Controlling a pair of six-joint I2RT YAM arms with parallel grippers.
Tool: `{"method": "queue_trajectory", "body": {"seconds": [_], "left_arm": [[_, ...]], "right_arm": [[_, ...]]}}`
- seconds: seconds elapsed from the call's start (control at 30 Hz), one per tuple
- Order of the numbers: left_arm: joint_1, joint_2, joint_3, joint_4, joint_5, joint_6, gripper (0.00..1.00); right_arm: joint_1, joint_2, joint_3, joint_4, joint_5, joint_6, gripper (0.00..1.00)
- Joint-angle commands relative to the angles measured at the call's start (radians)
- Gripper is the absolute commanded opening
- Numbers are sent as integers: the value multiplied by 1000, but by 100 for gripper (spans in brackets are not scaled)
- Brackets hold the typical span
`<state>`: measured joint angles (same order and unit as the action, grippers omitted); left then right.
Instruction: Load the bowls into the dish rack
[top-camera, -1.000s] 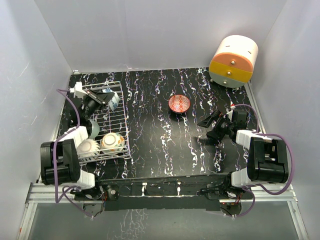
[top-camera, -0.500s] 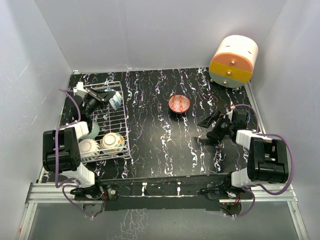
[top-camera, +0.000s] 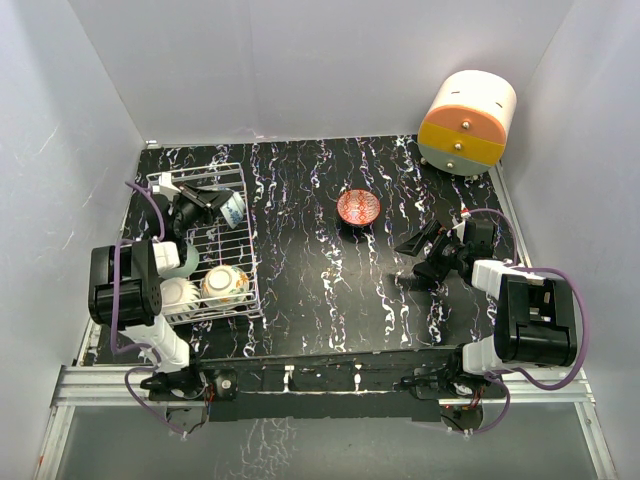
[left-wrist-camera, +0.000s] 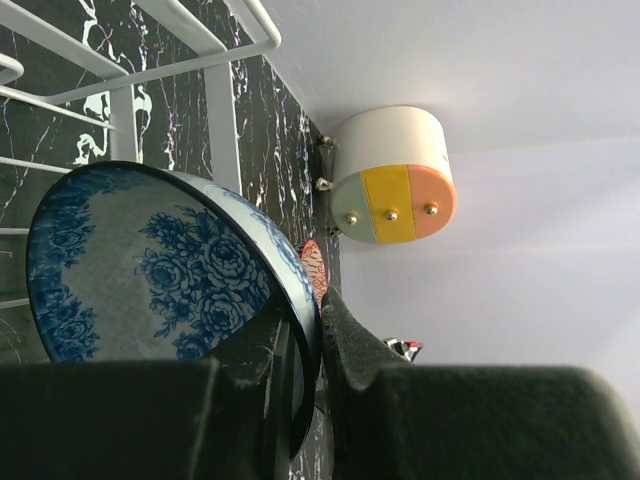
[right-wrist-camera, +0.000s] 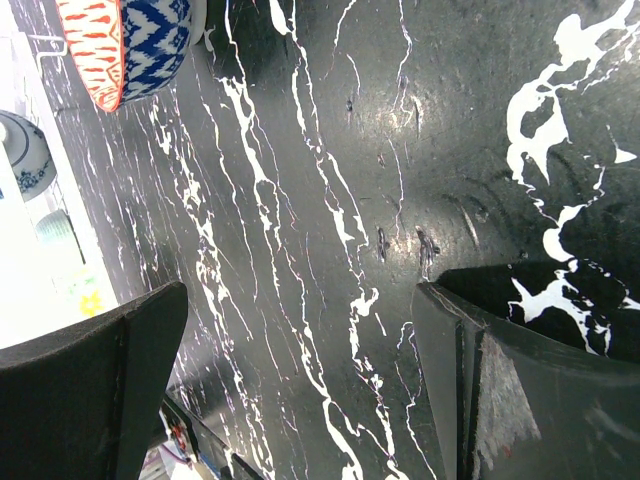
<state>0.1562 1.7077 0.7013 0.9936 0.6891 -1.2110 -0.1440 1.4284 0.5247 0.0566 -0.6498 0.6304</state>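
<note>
My left gripper (top-camera: 222, 204) is shut on the rim of the blue-patterned bowl (top-camera: 233, 208), which it holds tilted on edge over the far right part of the white wire dish rack (top-camera: 240, 255). In the left wrist view the bowl's blue flowered inside (left-wrist-camera: 150, 265) fills the left side, with its rim pinched in the gripper (left-wrist-camera: 322, 325). Three bowls lie in the rack: a yellow one (top-camera: 226, 284), a cream one (top-camera: 177, 294) and a mint-green one (top-camera: 187, 258). The red-patterned bowl (top-camera: 358, 207) stands on the table, and also shows in the right wrist view (right-wrist-camera: 100, 45). My right gripper (top-camera: 415, 246) (right-wrist-camera: 300, 300) is open and low over bare table.
A round orange-and-cream drawer unit (top-camera: 468, 122) stands at the back right corner and shows in the left wrist view (left-wrist-camera: 395, 175). White walls close in the black marbled table (top-camera: 310, 280) on three sides. The rack's rim wires (left-wrist-camera: 225, 95) rise just beyond the held bowl.
The left arm has shifted, and the held blue-patterned bowl has moved lower and turned slightly above the rack's far end. The right arm and the red bowl have not moved.
</note>
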Motion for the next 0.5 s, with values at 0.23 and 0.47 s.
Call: {"method": "queue_trajectory", "body": {"seconds": [0.23, 0.47], "left_arm": [[76, -120, -110, -217, -27, 147, 0], [102, -129, -204, -133, -18, 112, 2]], "right_arm": [[3, 3, -2, 65, -5, 1, 98], [4, -3, -3, 64, -8, 1, 98]]}}
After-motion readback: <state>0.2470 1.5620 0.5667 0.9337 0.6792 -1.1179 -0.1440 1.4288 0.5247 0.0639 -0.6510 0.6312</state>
